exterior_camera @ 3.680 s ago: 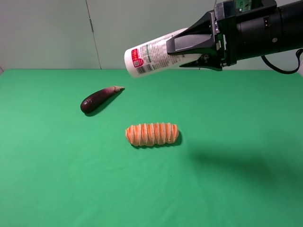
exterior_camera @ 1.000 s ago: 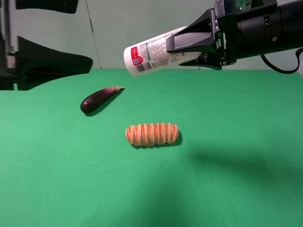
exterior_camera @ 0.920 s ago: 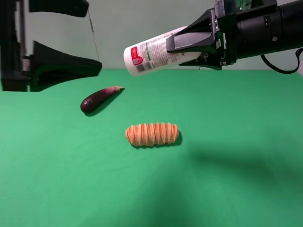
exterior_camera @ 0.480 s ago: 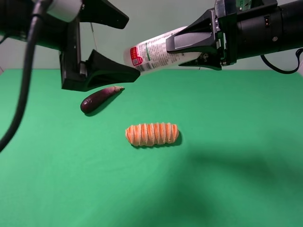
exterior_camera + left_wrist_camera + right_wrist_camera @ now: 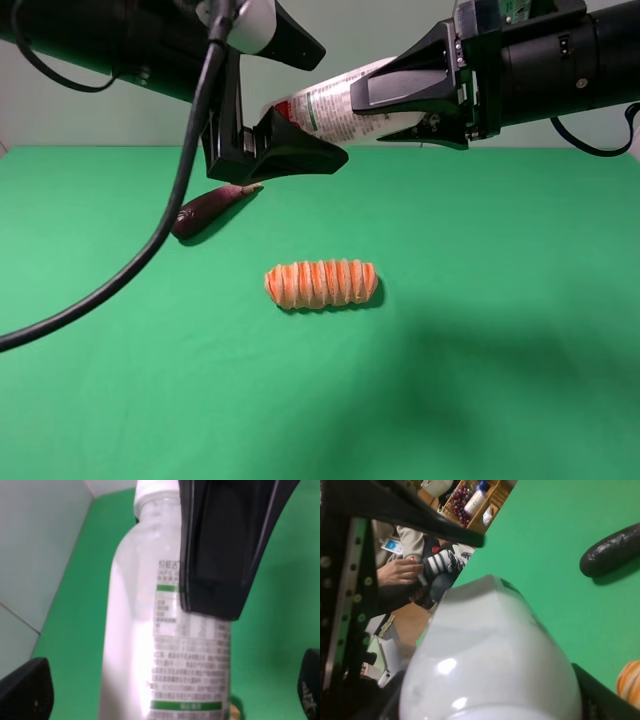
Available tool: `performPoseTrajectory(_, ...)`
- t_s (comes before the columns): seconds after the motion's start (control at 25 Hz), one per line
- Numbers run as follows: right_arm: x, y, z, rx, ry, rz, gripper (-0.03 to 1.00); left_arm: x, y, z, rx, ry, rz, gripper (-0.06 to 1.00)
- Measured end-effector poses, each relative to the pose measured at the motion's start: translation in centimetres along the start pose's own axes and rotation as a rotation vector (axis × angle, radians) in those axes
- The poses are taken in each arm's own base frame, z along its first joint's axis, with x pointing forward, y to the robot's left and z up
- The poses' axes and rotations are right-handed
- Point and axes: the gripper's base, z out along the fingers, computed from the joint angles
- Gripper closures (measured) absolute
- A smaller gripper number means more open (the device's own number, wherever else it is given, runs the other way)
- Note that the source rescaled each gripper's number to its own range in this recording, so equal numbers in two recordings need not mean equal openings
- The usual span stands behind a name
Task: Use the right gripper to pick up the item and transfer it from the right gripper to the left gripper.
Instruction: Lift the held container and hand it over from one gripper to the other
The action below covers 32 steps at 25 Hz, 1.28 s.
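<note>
The item (image 5: 322, 103), a white bottle with a printed label, hangs tilted high above the green table, with my right gripper (image 5: 392, 108) shut on its cap end. My left gripper (image 5: 333, 110) has come in from the left and stands open, one finger above and one below the bottle's base end, not touching it. In the left wrist view the bottle (image 5: 150, 630) fills the gap between my left gripper's (image 5: 167, 690) two fingertips, and a black finger of the right gripper (image 5: 220, 545) lies across it. The right wrist view shows the bottle's shoulder close up.
A purple eggplant (image 5: 205, 208) lies on the green table (image 5: 500, 350) at the back left, also seen as the eggplant (image 5: 612, 555). An orange-striped ridged roll (image 5: 321, 284) lies mid-table. The left arm's loose black cable (image 5: 150, 250) hangs down over the table's left side.
My left gripper has swung in from the far left and now straddles the bottle's base end, still open. The right arm and the bottle have not moved.
</note>
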Motion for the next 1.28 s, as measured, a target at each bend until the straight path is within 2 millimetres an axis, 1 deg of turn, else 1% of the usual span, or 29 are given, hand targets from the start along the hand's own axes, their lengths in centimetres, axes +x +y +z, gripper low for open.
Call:
performPoseTrajectory(0.2, 0.0, 0.0, 0.0, -0.004, 0.003, 0.000, 0.97, 0.4, 0.0, 0.8, -0.006, 0.022, 0.006, 0.01)
performPoseTrajectory(0.36, 0.0, 0.0, 0.0, -0.004, 0.003, 0.000, 0.97, 0.2, -0.4, 1.5, -0.009, 0.029, 0.026, 0.01)
performPoseTrajectory(0.64, 0.0, 0.0, 0.0, -0.004, 0.004, -0.001, 0.97, 0.4, -0.1, 1.8, -0.052, 0.042, 0.030, 0.01)
performPoseTrajectory(0.88, 0.0, 0.0, 0.0, -0.004, 0.004, -0.001, 0.97, 0.3, -0.7, 2.8, -0.054, 0.051, 0.040, 0.01)
performPoseTrajectory(1.28, 0.0, 0.0, 0.0, -0.004, 0.004, -0.001, 0.97, -0.1, -0.8, 3.0, -0.078, 0.050, 0.051, 0.01)
